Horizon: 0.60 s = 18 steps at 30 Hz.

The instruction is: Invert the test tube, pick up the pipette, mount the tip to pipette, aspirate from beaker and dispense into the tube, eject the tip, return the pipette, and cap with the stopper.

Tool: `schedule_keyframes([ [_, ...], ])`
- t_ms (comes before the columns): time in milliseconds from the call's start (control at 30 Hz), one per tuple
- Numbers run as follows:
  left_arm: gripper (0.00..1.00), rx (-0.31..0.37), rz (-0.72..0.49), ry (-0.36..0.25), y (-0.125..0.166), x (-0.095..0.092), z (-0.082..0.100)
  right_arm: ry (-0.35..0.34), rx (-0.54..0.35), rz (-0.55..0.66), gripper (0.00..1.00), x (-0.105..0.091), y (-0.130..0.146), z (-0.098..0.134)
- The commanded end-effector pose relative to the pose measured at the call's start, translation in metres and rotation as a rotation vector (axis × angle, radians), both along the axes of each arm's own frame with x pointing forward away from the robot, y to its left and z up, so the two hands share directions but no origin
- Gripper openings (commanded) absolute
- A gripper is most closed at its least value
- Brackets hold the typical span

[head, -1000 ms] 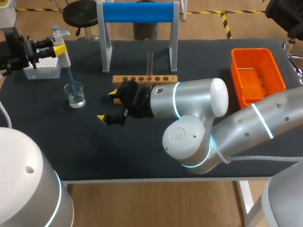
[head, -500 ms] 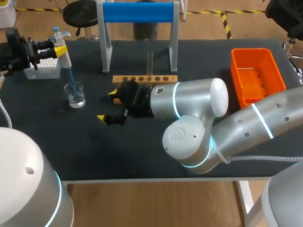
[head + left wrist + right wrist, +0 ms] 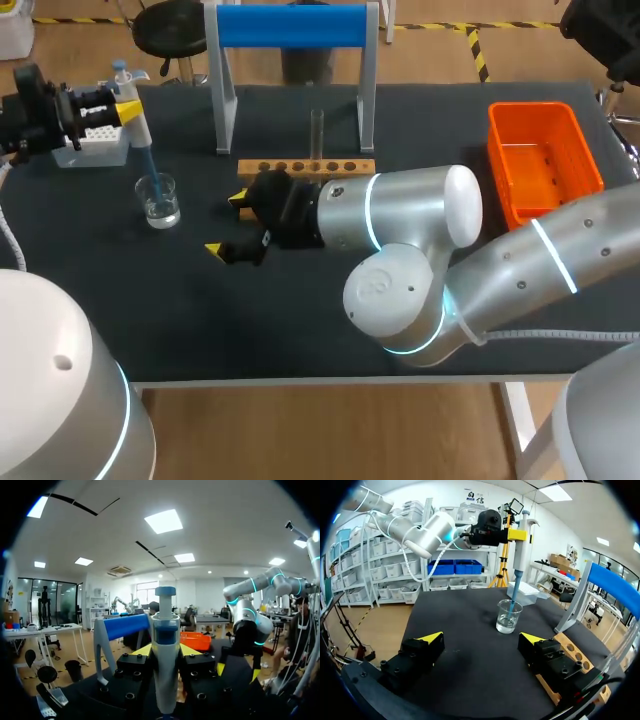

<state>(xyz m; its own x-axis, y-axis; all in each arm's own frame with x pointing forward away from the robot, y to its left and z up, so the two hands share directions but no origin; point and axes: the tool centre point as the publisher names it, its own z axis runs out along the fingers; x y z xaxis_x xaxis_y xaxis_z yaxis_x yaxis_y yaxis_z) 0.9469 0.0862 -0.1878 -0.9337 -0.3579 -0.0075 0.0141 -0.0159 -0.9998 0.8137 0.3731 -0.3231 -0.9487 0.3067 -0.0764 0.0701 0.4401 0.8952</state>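
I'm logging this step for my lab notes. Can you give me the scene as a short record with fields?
left gripper: shut on pipette, held upright
blue tip: mounted, reaching down into beaker
beaker contents: clear liquid at the bottom
right gripper: open, empty, beside wooden rack
test tube: upright in wooden rack
orange bin: on my right side, untouched

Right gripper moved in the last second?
No. The right gripper sits at the same spot, open, just off the wooden rack's left end.
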Motion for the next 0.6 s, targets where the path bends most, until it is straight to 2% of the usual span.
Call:
schedule_keyframes([
  [33,0.0,-0.003,-0.009,0.0,0.0028,0.0031,-0.0026,0.0,-0.004,-0.004,1.0,-0.001,0.0008,0.0003],
  [600,0.0,0.0,-0.009,0.004,0.0045,0.0044,-0.0053,0.0,-0.004,-0.004,1.0,-0.001,0.0008,0.0003],
])
